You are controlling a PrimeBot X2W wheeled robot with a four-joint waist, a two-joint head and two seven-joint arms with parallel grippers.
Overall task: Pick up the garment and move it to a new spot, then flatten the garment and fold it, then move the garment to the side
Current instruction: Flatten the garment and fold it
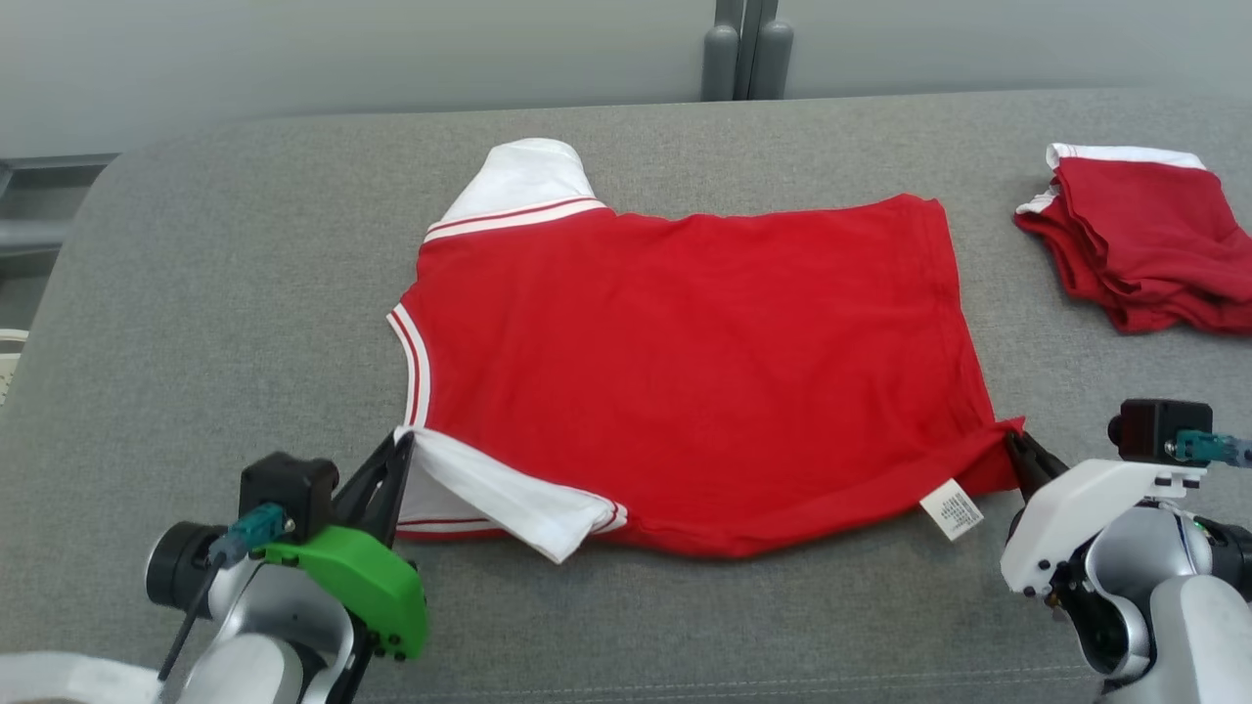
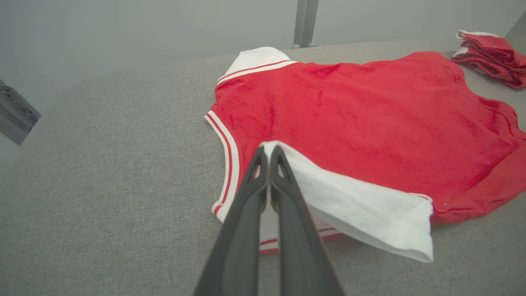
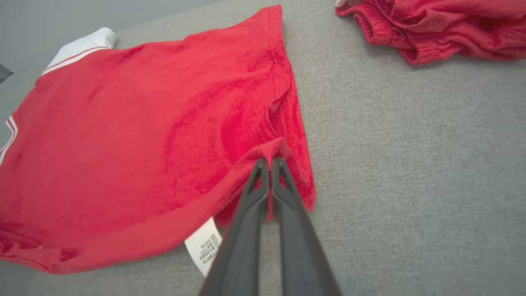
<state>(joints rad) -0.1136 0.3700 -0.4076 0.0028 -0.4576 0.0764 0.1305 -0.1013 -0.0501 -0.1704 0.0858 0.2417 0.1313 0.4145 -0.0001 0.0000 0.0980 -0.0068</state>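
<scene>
Clamped shut, the left gripper (image 1: pixel 403 442) pinches the white sleeve (image 1: pixel 509 499) and the right gripper (image 1: pixel 1013 440) pinches the hem corner of the red shirt (image 1: pixel 685 372), which is spread flat with its label (image 1: pixel 952 510) showing.

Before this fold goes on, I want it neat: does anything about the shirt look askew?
The near white sleeve lies doubled diagonally over the edge of the red shirt, not spread flat, its corner pinched in the left end effector. The care label pokes out from the near hem, beside the right end effector pinching that corner.
</scene>
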